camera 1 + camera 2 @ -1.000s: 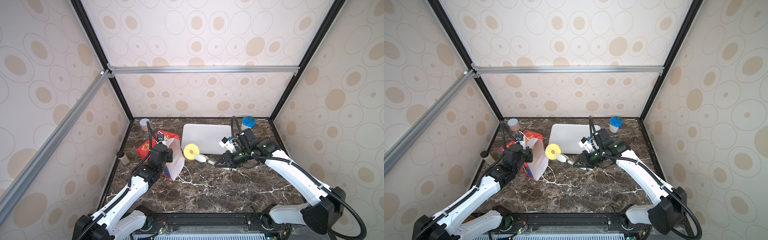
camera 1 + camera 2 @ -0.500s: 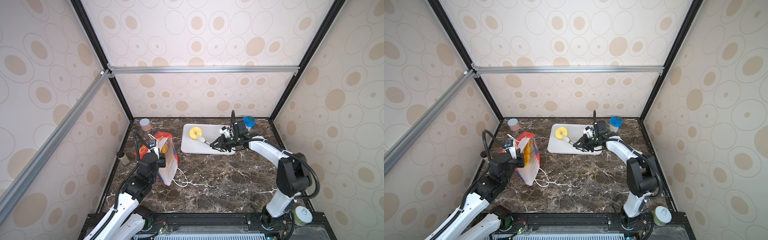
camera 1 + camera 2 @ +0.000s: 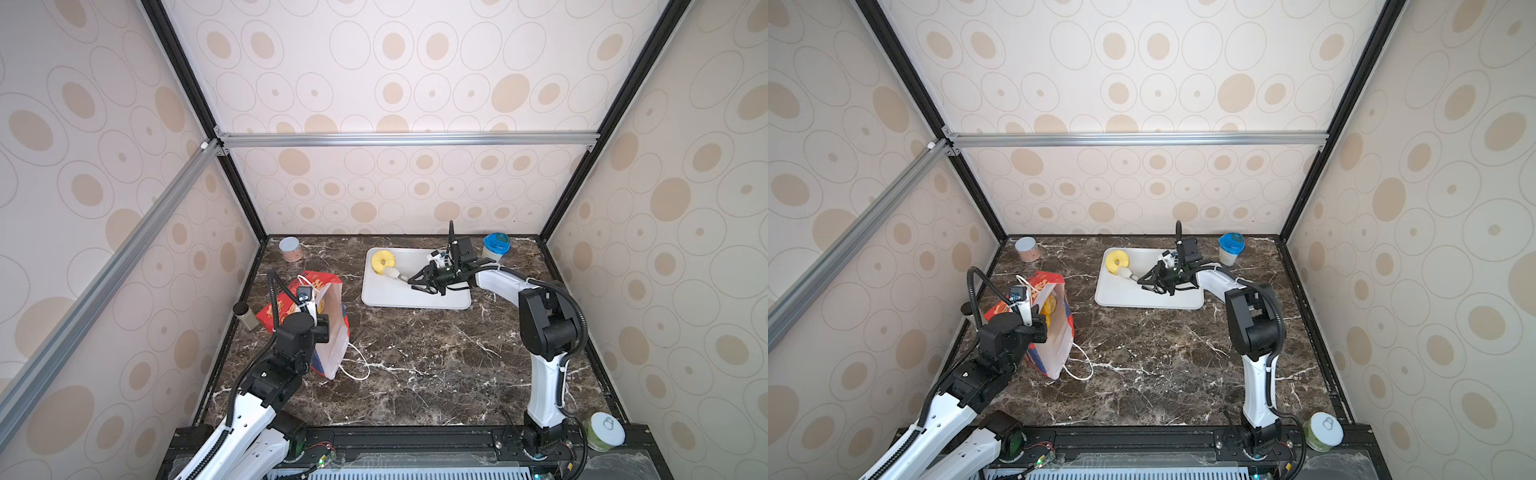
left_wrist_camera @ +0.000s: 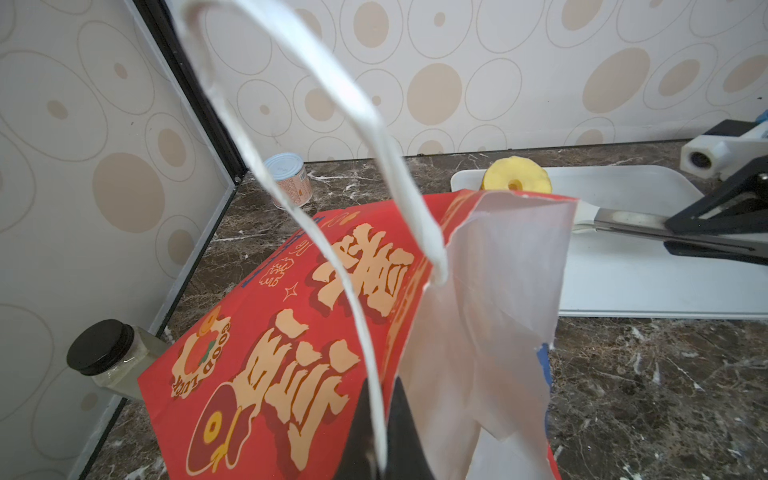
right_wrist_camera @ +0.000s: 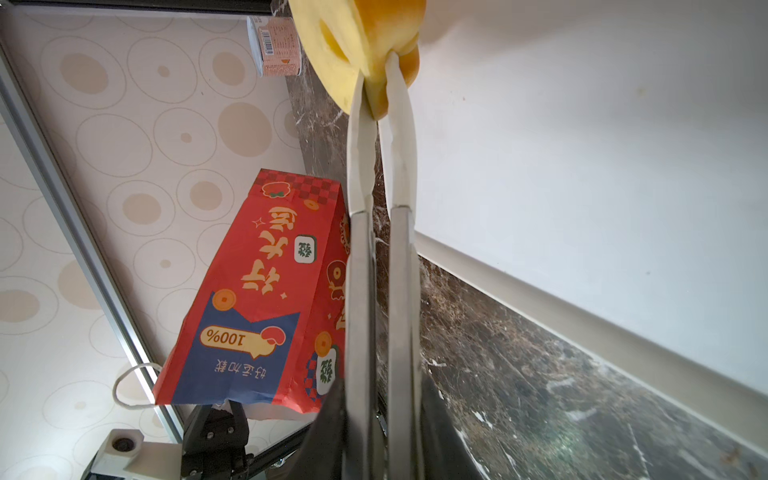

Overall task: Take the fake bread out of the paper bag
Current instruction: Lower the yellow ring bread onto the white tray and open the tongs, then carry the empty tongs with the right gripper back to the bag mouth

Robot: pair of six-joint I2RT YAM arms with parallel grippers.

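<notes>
Now the right jaws grip tongs [image 5: 361, 291] pinching the yellow ring bread [image 3: 376, 266] at the white tray [image 3: 415, 297]. The left jaws pinch the cord handle [image 4: 361, 112] of the red paper bag [image 4: 270, 332].

One desk [image 3: 415, 357]. Two arms, a left arm [image 3: 253, 415] and a right arm [image 3: 546, 328], each with one end effector: the left end effector [image 4: 380, 415] and the right end effector [image 5: 382, 419]. One paper bag [image 3: 332, 332] with two handles, one cord handle [image 4: 357, 116] raised and one cord handle [image 3: 357, 368] on the desk. Two breads show: one ring [image 3: 382, 262] and one yellow piece [image 3: 1050, 309] in the bag's mouth; any others inside are hidden. One tray [image 3: 415, 297]. One pair of tongs [image 3: 399, 276]. Two cans: one can [image 3: 289, 249] at the back and one can [image 3: 603, 431] at the front. One lidded cup [image 3: 495, 247]. One jar [image 3: 245, 316].
</notes>
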